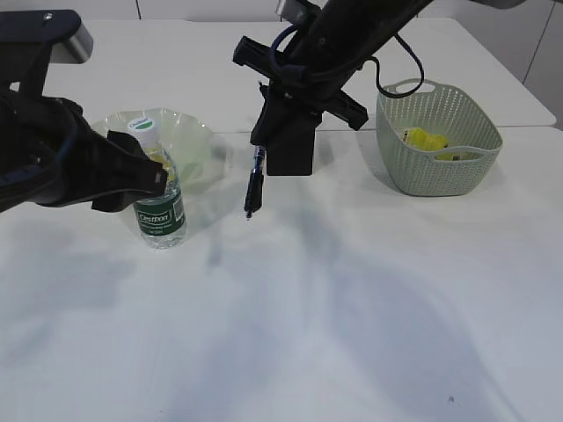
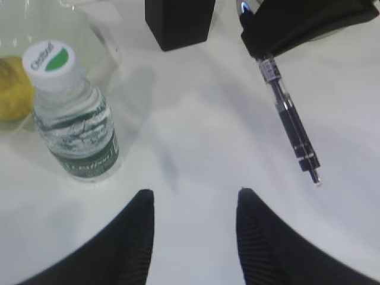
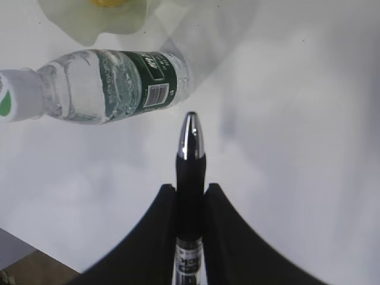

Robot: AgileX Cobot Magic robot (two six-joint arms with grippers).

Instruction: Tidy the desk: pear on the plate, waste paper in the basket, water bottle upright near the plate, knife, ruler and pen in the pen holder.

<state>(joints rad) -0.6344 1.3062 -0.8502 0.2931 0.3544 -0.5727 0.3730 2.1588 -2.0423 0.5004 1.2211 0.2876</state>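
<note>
Right claw [image 3: 189, 205]: clamped on pen [image 1: 254, 182], tip up, above desk [image 1: 352, 290].
Left claw [image 2: 191, 208]: half open, empty.
Water bottle [image 1: 157, 195]: upright, at 6 o'clock of plate [image 1: 189, 132].

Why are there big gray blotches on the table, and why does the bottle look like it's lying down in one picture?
Exterior view: the blotches are soft shadows the arms cast on the table. Right wrist view: the bottle only looks sideways because that camera is tilted; it stands upright. Left wrist view: the pear at the edge is blurry, while the pen is fairly sharp.
</note>
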